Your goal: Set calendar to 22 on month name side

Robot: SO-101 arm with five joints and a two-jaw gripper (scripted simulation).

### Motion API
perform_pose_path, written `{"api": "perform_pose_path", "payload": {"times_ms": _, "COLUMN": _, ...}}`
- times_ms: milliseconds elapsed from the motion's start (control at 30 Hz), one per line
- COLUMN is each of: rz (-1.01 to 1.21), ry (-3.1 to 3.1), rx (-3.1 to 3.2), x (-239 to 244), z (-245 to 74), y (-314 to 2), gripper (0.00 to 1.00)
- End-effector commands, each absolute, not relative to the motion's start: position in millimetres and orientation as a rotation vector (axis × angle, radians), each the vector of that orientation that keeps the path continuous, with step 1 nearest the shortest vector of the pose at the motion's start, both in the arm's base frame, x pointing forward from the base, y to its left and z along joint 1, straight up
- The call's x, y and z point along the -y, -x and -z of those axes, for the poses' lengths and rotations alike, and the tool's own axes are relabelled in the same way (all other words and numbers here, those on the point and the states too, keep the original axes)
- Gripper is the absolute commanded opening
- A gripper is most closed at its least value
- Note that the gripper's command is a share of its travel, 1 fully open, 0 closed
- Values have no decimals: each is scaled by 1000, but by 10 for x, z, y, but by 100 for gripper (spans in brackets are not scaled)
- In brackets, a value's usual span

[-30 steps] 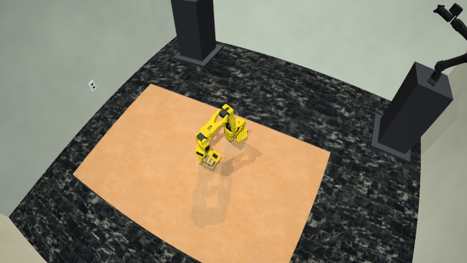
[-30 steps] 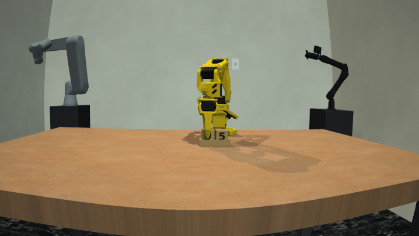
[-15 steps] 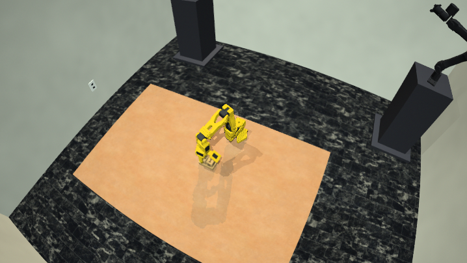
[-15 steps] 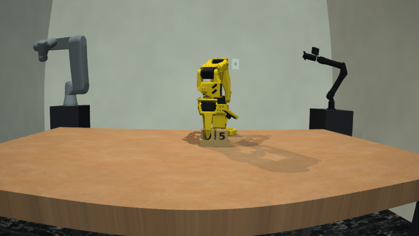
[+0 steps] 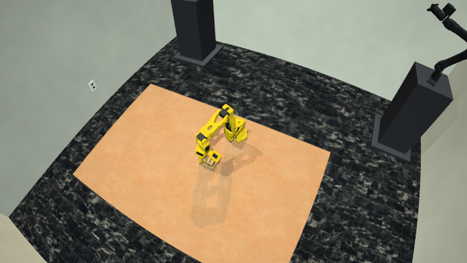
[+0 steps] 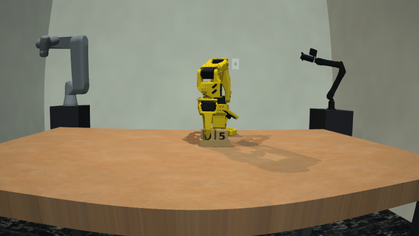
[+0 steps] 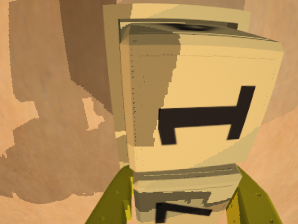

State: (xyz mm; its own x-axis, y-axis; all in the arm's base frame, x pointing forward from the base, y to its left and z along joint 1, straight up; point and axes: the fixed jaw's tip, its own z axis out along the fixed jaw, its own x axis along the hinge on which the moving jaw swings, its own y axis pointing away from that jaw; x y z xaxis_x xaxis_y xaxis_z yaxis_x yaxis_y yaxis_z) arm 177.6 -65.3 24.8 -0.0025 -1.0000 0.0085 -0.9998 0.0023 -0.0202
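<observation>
The wooden tray lies flat on the table in front of the arm's base. Two cubes stand in it side by side. The right cube shows an upright 5 to the exterior view. The left cube is partly hidden by a yellow finger, so its front digit is unreadable. My gripper reaches straight down and is shut on the left cube. In the wrist view the fingers flank the cube, and a face with a 1 fills the middle. From above the gripper covers the tray.
A grey arm on a black pedestal stands beyond the table's far left, and a black arm on a pedestal beyond its far right. My own base is just behind the tray.
</observation>
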Motion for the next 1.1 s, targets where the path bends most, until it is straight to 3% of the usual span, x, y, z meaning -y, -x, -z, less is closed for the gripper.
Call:
{"api": "perform_pose_path", "payload": {"times_ms": 0, "rz": 58, "ry": 2208, "rx": -2209, "x": 671, "z": -267, "y": -1795, "gripper": 22}}
{"api": "perform_pose_path", "payload": {"times_ms": 533, "rz": 58, "ry": 2208, "rx": -2209, "x": 671, "z": -267, "y": -1795, "gripper": 35}}
{"api": "perform_pose_path", "payload": {"times_ms": 1067, "rz": 58, "ry": 2208, "rx": -2209, "x": 675, "z": -338, "y": -1804, "gripper": 36}}
